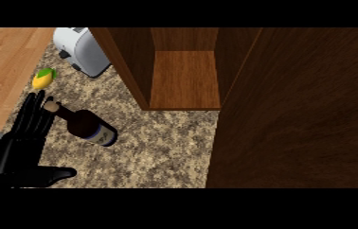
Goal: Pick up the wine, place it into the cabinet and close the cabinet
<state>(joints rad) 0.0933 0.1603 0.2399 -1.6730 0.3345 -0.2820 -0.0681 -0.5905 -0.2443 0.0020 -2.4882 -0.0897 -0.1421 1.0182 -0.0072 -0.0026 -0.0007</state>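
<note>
You have the left hand at the far left of the head view, well left of the cabinet. Its fingers are straight and lie close side by side, pointing away from you, while the thumb sticks out sideways toward the cabinet. The hand holds nothing; its fingertips reach up beside the cork end of the wine bottle, and you cannot tell whether they touch it.

Beyond those fingertips, further from you and still left of the cabinet, a yellow and green piece of corn lies on the speckled stone counter, near the edge where a strip of pale wood begins.

The wine bottle stands upright on the counter, left of the cabinet and nearer you than its opening, seen from above with the neck up-left and the labelled base down-right.

A white toaster sits just beside the cabinet's left wall.

The cabinet stands open, showing you a bare wooden shelf inside. Its dark door fills the right side of the view.
</note>
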